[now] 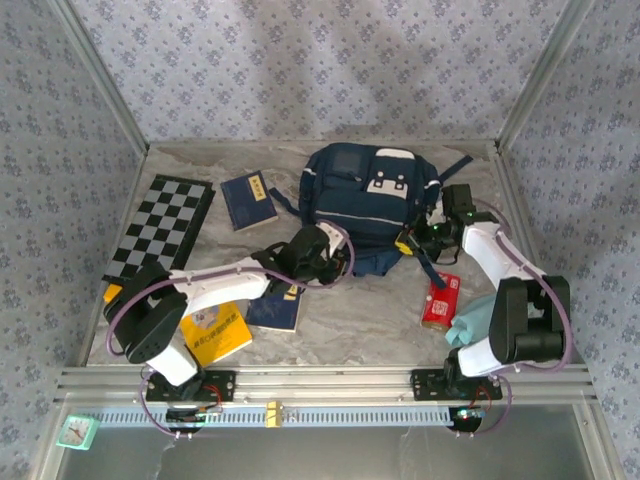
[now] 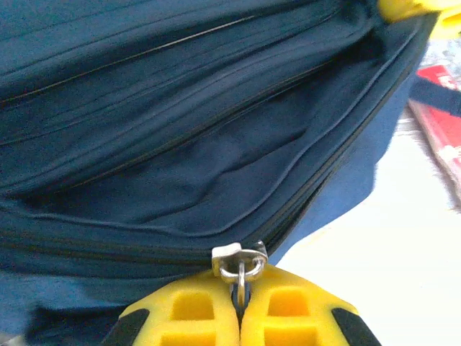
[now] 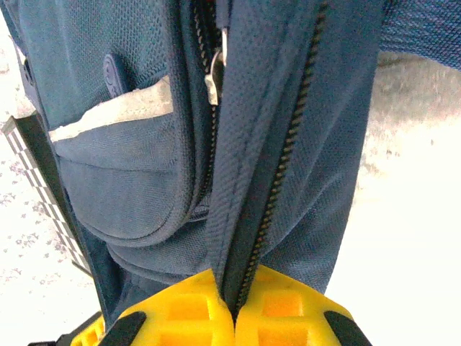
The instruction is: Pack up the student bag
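Student bag [image 1: 362, 200] in both claws [image 2: 240, 301] [image 3: 232, 303]

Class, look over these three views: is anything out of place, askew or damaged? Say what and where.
Nothing looks damaged or spilled. One oddity: what looks like a small teal clock lies off the table, beyond its near edge on the left, away from the bag.

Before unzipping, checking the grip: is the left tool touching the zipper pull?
Touching. Left wrist view: the shut left tool pinches the zipper pull by its tab.
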Robot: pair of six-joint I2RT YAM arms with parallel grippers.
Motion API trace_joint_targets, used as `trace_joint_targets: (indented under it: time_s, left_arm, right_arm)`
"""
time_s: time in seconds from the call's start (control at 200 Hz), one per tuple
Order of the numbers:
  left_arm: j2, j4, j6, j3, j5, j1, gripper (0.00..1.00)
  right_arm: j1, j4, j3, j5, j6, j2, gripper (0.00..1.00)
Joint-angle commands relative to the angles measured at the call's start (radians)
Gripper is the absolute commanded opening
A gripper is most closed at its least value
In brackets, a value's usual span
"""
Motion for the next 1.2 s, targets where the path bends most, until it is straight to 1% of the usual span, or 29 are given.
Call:
trace_joint_targets:
  time_s: [0.0,0.105,0.13,0.25,0.27,0.4,0.465,0.48,0.535,0.59,0.665,0.715,0.775,0.915,1.034,1.194]
  left_arm:
    - [-0.04,-0.08,0.004,-0.024,-0.035,0.056,0.0]
    - [-0.032,-0.081,-0.002,-0.016,-0.02,0.077,0.0]
    - [-0.031,-0.081,-0.005,-0.011,-0.017,0.077,0.0]
    - [-0.028,-0.055,-0.032,0.012,0.025,0.077,0.0]
    - [-0.026,-0.046,-0.038,0.014,0.034,0.075,0.0]
    - [0.0,-0.003,-0.055,0.04,0.05,0.056,0.0]
    - [0.018,-0.011,-0.055,0.07,0.052,0.044,0.0]
    - [0.024,-0.014,-0.056,0.078,0.053,0.041,0.0]
    - [0.039,-0.025,-0.054,0.103,0.055,0.032,0.0]
    - [0.05,-0.029,-0.047,0.121,0.057,0.019,0.0]
    - [0.063,-0.029,-0.037,0.141,0.056,0.005,0.0]
    - [0.071,-0.029,-0.035,0.152,0.055,0.001,0.0]
    - [0.082,-0.032,-0.041,0.167,0.056,0.0,0.0]
    - [0.099,-0.015,-0.043,0.183,0.061,-0.015,0.0]
    - [0.113,-0.025,-0.046,0.204,0.069,-0.028,0.0]
    - [0.119,-0.026,-0.038,0.217,0.069,-0.042,0.0]
  right_arm:
    - [-0.068,-0.013,0.117,0.068,-0.134,0.057,0.0]
    - [-0.089,-0.057,0.19,0.097,-0.163,0.11,0.0]
    - [-0.092,-0.06,0.231,0.104,-0.163,0.119,0.0]
    - [-0.089,-0.072,0.27,0.103,-0.155,0.134,0.0]
    - [-0.084,-0.071,0.266,0.097,-0.153,0.131,0.02]
    - [-0.045,-0.077,0.223,0.065,-0.141,0.083,0.25]
    - [-0.026,-0.11,0.207,0.085,-0.12,0.038,0.35]
    - [-0.024,-0.121,0.175,0.09,-0.114,0.03,0.37]
    - [-0.015,-0.164,0.154,0.098,-0.101,-0.005,0.47]
    - [-0.002,-0.189,0.126,0.099,-0.083,-0.045,0.54]
    - [0.036,-0.144,0.059,0.079,0.018,-0.111,0.61]
    - [0.081,-0.093,0.002,0.074,0.101,-0.148,0.65]
    - [0.126,-0.037,-0.053,0.072,0.196,-0.173,0.67]
    - [0.206,0.191,-0.162,0.086,0.418,-0.181,0.68]
    - [0.248,0.211,-0.13,0.138,0.48,-0.145,0.68]
    - [0.273,0.262,-0.139,0.213,0.556,-0.157,0.69]
